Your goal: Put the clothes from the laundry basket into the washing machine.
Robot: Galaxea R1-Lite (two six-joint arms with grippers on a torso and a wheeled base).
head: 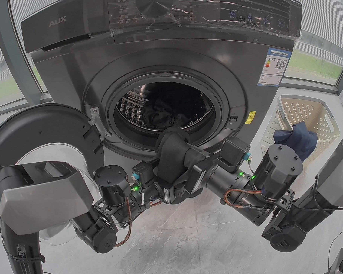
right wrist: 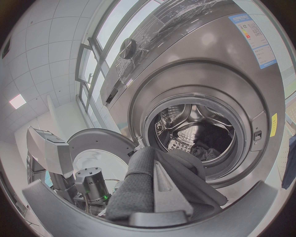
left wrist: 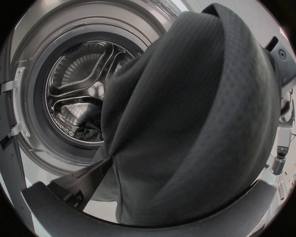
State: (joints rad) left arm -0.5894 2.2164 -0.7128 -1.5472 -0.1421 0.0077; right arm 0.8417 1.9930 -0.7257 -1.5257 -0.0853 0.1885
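A dark grey garment (head: pixel 174 154) hangs just in front of the washing machine's (head: pixel 213 65) open drum, below its lower rim. Both arms meet under it. My left gripper (head: pixel 161 183) comes in from the left and is open at the cloth; in the left wrist view the garment (left wrist: pixel 185 123) gathers at the left gripper (left wrist: pixel 110 159). My right gripper (head: pixel 186 168) comes in from the right, shut on the same garment (right wrist: pixel 138 185), which wraps around the right gripper (right wrist: pixel 155 166). Dark clothes (head: pixel 159 113) lie inside the drum. A navy garment (head: pixel 298 137) sits in the laundry basket (head: pixel 323 110).
The round washer door (head: pixel 39 126) stands swung open at the left, close behind my left arm. The beige basket stands on the floor right of the machine. Grey tiled floor (head: pixel 191 240) lies open in front.
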